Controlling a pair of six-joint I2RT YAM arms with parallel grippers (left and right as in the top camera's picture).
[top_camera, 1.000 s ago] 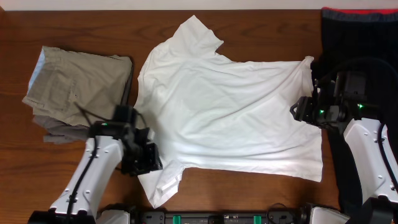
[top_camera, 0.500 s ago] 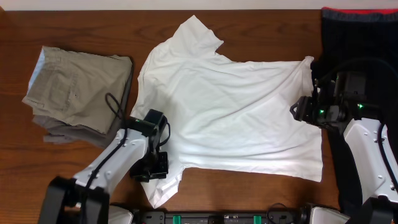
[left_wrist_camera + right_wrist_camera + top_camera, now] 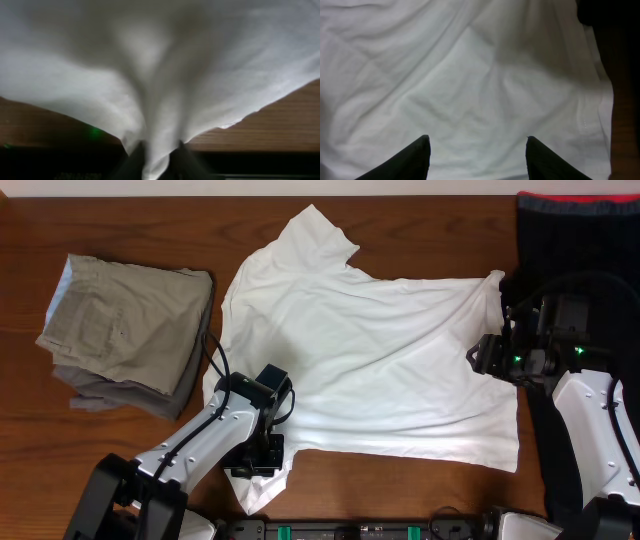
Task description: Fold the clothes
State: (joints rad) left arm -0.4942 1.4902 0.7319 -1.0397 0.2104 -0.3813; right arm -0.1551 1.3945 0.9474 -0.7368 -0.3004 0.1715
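T-shirt (image 3: 370,360) lies spread flat just beside folded khaki trousers (image 3: 125,335). L gripper (image 3: 262,458) pinches shirt fabric on the trousers' side, cloth bunched btwn jaws. R gripper (image 3: 485,358) stands partly open over the side farthest from them.

- Overhead: high above, facing straight down; takes in the whole table (image 3: 120,220), the shirt (image 3: 370,360), the left gripper (image 3: 255,460) and the right gripper (image 3: 478,360).
- Left wrist: looks along its own gripper's fingers (image 3: 131,162), very near; blurred shirt fills the frame, with a strip of table behind.
- Right wrist: faces down, close over the shirt's right end, the part overhead shows beside that gripper.
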